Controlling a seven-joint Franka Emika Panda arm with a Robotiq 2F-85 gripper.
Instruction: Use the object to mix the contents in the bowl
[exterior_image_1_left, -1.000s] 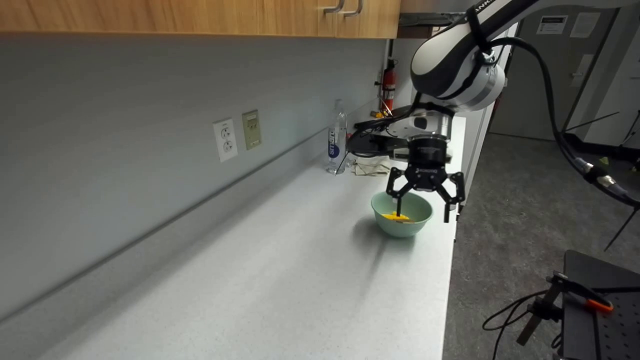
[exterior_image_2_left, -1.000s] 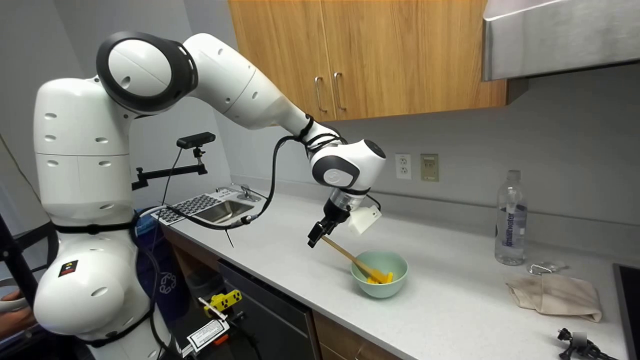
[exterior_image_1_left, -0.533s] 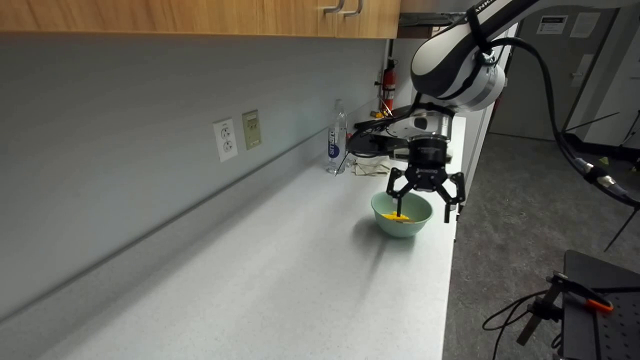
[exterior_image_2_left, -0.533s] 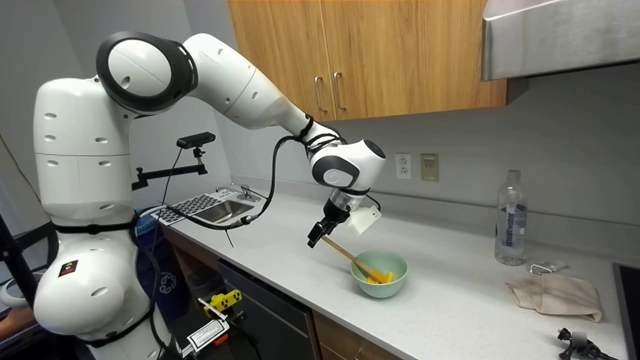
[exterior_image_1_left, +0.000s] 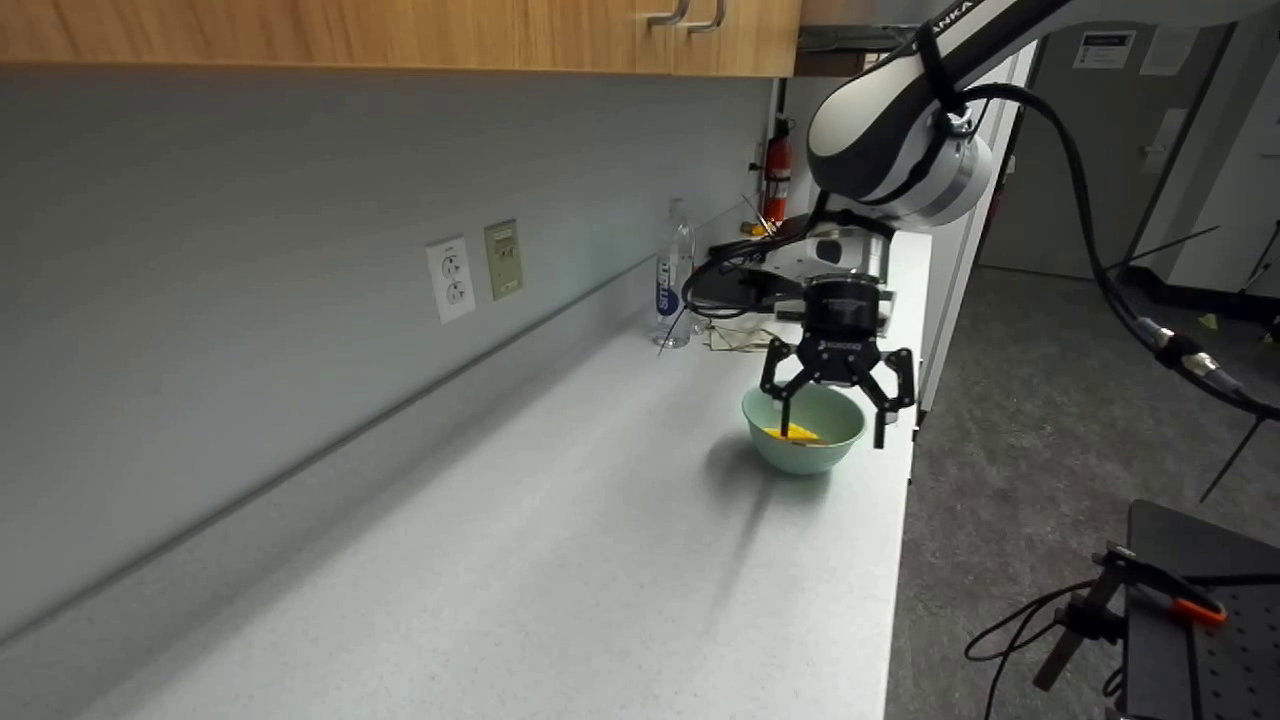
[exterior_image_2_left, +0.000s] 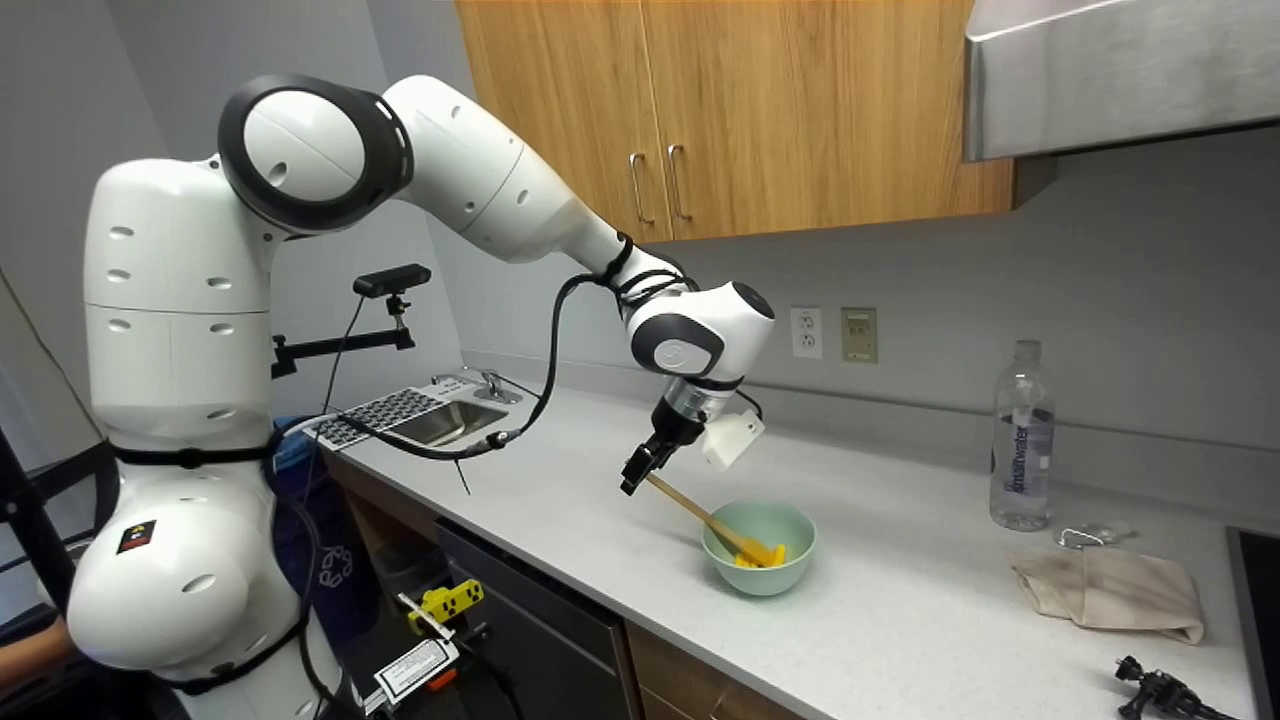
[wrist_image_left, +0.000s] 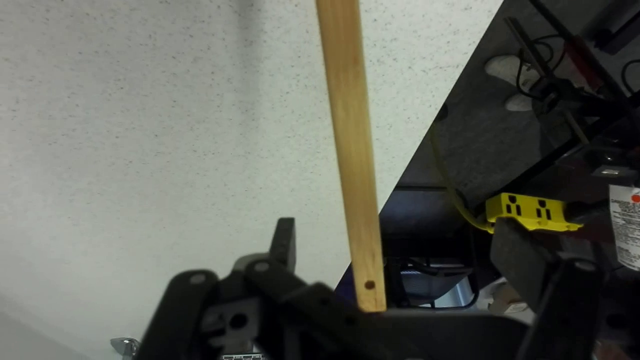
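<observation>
Cool, even light makes the white counter (exterior_image_1_left: 500, 600) bright in both exterior views, while the grey wall (exterior_image_1_left: 250, 250) below the cabinets (exterior_image_1_left: 380, 35) is dimmer. In an exterior view, a soft shadow spreads left of the mint-green bowl (exterior_image_1_left: 805, 463), and a thin dark streak trails toward the viewer. In the wrist view, the gripper (wrist_image_left: 398, 243) is blurred (the counter's speckles higher up look crisp), and the floor (wrist_image_left: 480, 145) is very dark.

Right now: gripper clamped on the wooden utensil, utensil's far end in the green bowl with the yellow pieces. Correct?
Not clamped: the gripper is open; the wrist view shows a gap on either side of the wooden utensil. The rest stands: in an exterior view, its far end is in the green bowl with the yellow pieces.
</observation>
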